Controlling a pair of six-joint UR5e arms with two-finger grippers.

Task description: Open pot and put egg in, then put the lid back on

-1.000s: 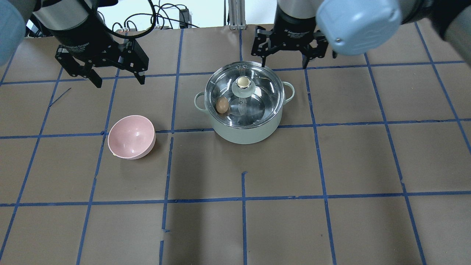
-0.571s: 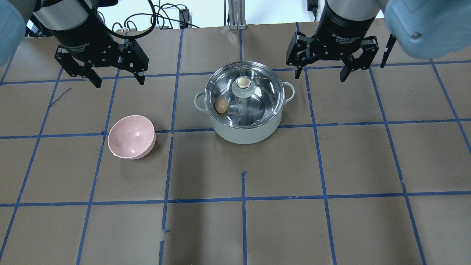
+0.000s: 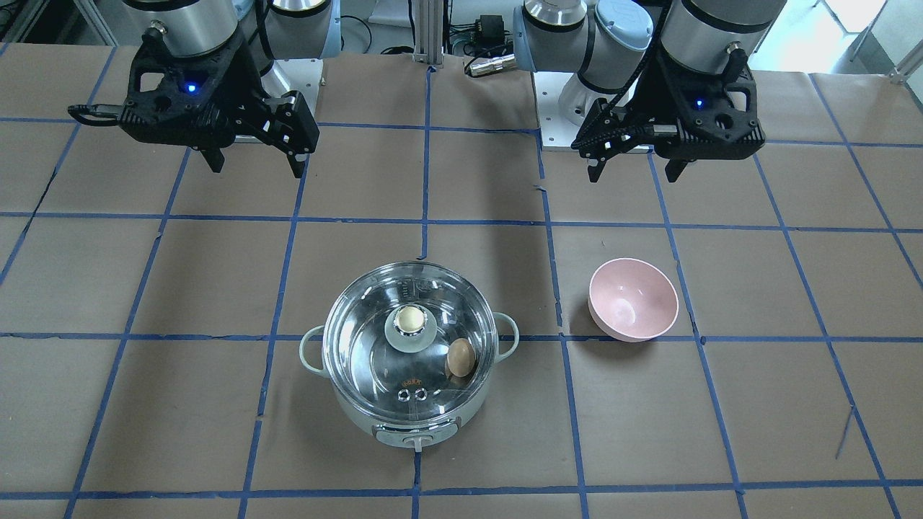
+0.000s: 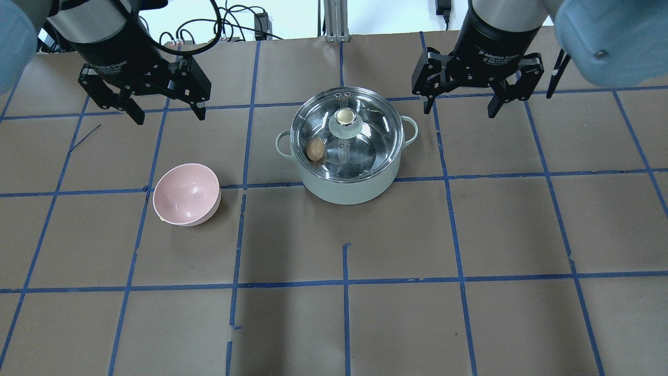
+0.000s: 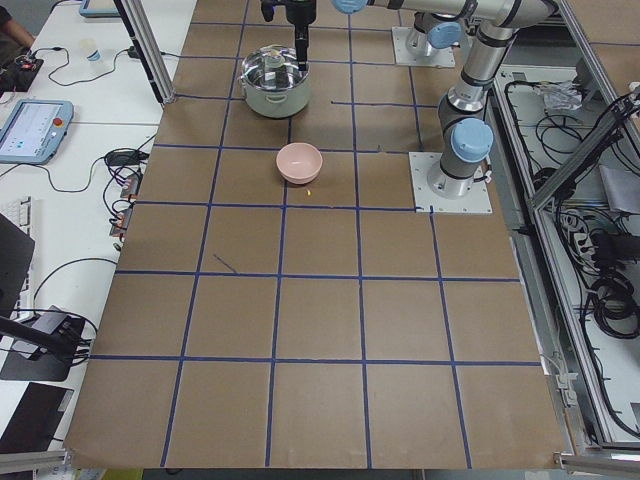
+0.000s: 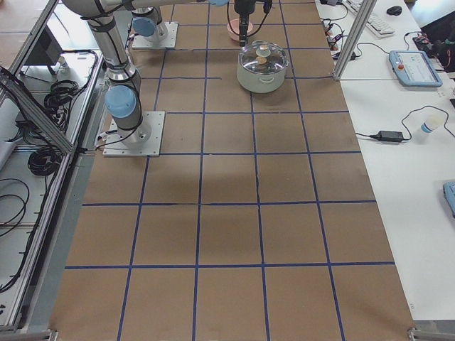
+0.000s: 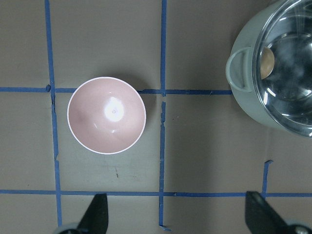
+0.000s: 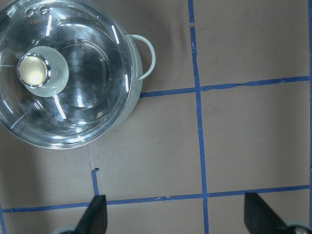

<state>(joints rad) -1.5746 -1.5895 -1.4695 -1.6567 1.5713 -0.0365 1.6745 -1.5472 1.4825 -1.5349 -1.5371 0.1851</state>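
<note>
Brown-papered surface carries the pot upper centre in the overhead frame, lid seated on it, egg inside. My left claw, upper left, and right claw, upper right, hang wide open.

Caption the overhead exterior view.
A small brown oval egg inside the pale grey-green electric pot under its clear glass dome lid; left tool and right tool hover open, pink bowl aside.

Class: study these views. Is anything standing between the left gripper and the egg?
Yes. The egg lies inside the pot under the glass lid, which sits closed on the rim. The left gripper, jaws open, hangs off to the side; the pink bowl is not in between.
</note>
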